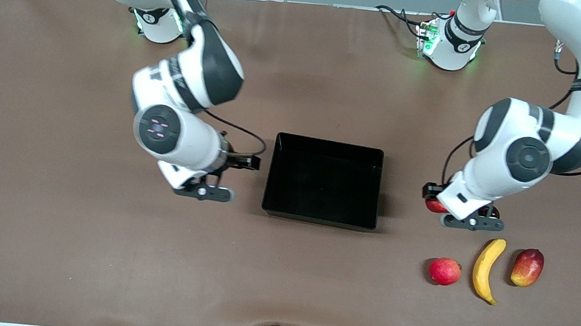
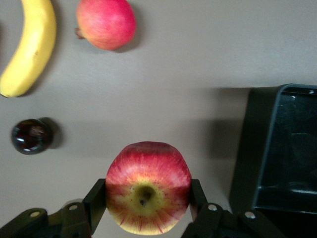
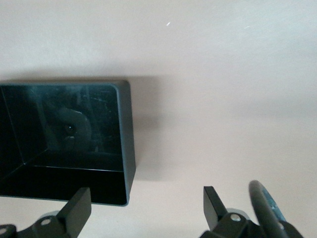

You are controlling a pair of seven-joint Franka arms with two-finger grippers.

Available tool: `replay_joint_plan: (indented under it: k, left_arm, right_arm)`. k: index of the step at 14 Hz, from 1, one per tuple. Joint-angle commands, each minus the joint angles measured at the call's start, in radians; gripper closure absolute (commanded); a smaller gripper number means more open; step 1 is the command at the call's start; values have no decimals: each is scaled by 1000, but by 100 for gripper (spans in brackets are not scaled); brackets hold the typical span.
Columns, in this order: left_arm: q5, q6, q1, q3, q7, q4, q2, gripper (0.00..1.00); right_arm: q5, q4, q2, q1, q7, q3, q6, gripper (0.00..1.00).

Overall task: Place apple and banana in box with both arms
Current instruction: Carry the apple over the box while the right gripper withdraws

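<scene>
Apple [image 2: 148, 187]: red with yellow streaks, pale patch round the stem dimple, clamped between the two fingers [image 2: 94, 198] of the left gripper [image 1: 471, 218], one finger pressed to each side. Held well above the brown table [image 1: 97, 251], toward the left arm's end, between the box and the row of loose fruit, and farther from the front camera than that row. Mostly hidden under the wrist in the front view; only a red edge [image 1: 434, 205] peeping out.

Banana [image 1: 488, 269]: lying flat on the table, curved, dark at the tips, nearer the front camera than the left gripper. Flanked by a round pinkish-red fruit [image 1: 445, 271] on the box side and a red-and-yellow mango [image 1: 527, 267] on the table-end side, neither touching it. A small dark round object [image 2: 30, 136] on the table near the banana's tip, seen clearly only from the left wrist; too dim to identify.

Box [image 1: 324, 180]: black, glossy, shallow, at mid-table, nothing in it.

Right gripper [image 1: 205, 192]: high over bare table just beside the box wall toward the right arm's end, fingers [image 3: 77, 208] spread wide, holding nothing. Corner of the box [image 3: 124, 144] close by in the right wrist view.
</scene>
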Motion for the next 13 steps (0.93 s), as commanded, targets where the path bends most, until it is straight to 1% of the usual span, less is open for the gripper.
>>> replay_joint_plan:
  k: [1, 3, 5, 6, 7, 9, 11, 12, 13]
  left_arm:
    - [11, 51, -86, 1, -131, 1, 26, 100]
    - [11, 78, -144, 1, -216, 0, 40, 100]
    - [11, 86, -193, 1, -233, 1, 40, 100]
    - [12, 88, -207, 1, -238, 1, 38, 100]
    - [15, 89, -225, 1, -248, 1, 35, 100]
    - [20, 103, -268, 3, -288, 3, 41, 100]
    - [22, 156, -272, 1, -313, 1, 70, 100]
    - [22, 178, -276, 1, -316, 0, 84, 100]
    - [22, 196, -293, 1, -319, -2, 101, 100]
  right_arm:
    - [-16, 14, -83, -74, -1, -1, -118, 0]
    - [-16, 12, -130, -125, -3, -2, -195, 0]
    - [-18, 9, -191, -167, -7, -2, -279, 0]
    - [-36, 2, -231, -200, -42, -1, -290, 0]
    - [-63, -21, -263, -233, -118, 1, -307, 0]
    - [-119, -86, -337, -287, -203, 1, -307, 0]
    - [-195, -139, -397, -306, -225, 1, -306, 0]
    - [-235, -194, -435, -315, -281, 1, -286, 0]
    - [-254, -263, -486, -332, -341, -1, -237, 0]
